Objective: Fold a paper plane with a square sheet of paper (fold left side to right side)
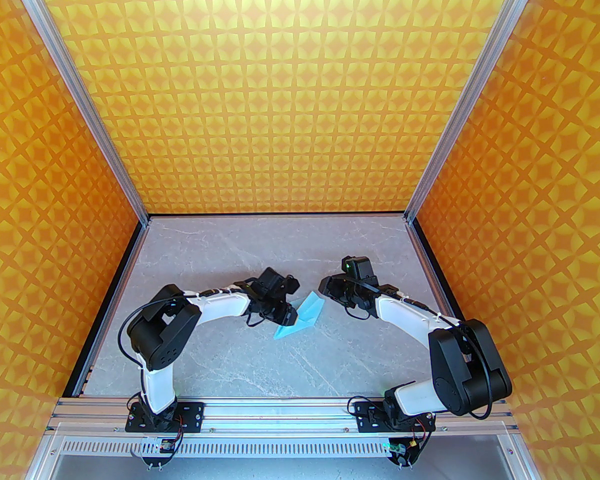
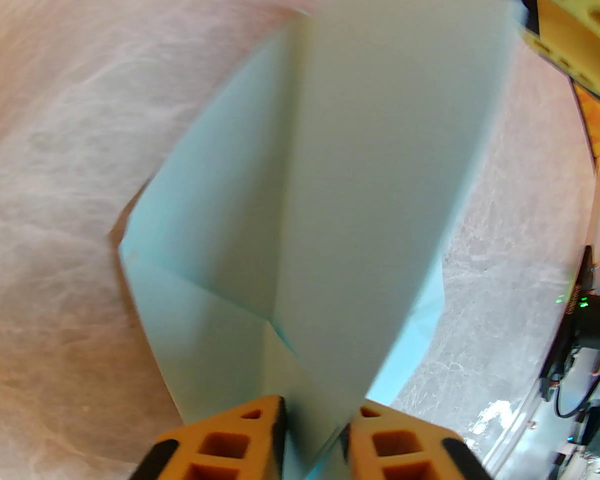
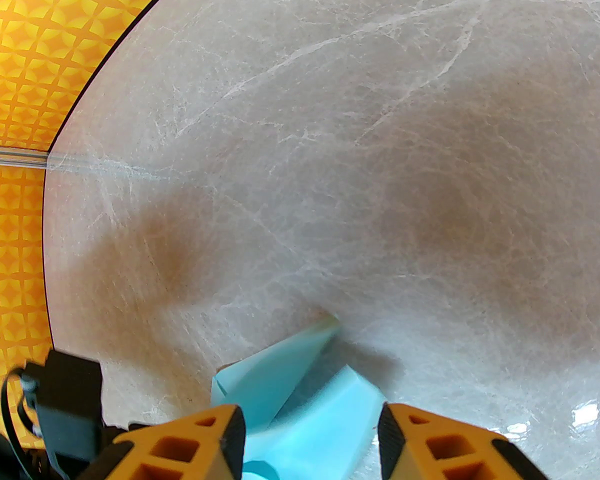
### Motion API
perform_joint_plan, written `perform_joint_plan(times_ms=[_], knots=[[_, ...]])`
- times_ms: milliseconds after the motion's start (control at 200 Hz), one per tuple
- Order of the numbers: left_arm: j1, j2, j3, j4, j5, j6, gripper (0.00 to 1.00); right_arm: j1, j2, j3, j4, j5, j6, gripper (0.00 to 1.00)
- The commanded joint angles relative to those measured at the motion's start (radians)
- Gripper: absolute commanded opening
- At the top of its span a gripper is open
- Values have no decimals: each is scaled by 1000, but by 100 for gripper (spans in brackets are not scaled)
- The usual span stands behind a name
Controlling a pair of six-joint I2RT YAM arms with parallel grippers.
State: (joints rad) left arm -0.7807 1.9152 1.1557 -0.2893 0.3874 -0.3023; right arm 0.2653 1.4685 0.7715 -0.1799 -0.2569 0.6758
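Marble table (image 1: 290,253) bare beyond paper plane (image 1: 302,313); left claw (image 2: 317,418) pinches its edge.

Grey marble-look tabletop (image 1: 230,268) between orange star-patterned walls (image 1: 280,93), with silvery, probably aluminium, corner posts (image 1: 80,93) behind.

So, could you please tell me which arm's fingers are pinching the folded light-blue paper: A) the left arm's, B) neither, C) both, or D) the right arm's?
A: in the left wrist view the left arm's fingers are closed on the edge of the folded light-blue paper, while the right arm's fingers stand wide apart over it.
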Motion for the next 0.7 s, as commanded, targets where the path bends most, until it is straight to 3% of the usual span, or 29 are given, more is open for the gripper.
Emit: perform_joint_plan(times_ms=[0,195,415,585,695], knots=[[-35,45,52,-65,-108,31,21,-8,-34,-17,-19,24,-7,49],[-53,77,98,-120,-191,36,24,-22,-89,-25,-50,28,-19,50],[-69,68,105,-147,-323,15,0,-46,-160,-37,-86,41,-22,52],[-15,26,109,-198,-453,-7,0,-49,-198,-40,-111,41,-38,53],[32,25,131,-222,-482,-18,0,-49,-201,-46,-111,38,-41,53]])
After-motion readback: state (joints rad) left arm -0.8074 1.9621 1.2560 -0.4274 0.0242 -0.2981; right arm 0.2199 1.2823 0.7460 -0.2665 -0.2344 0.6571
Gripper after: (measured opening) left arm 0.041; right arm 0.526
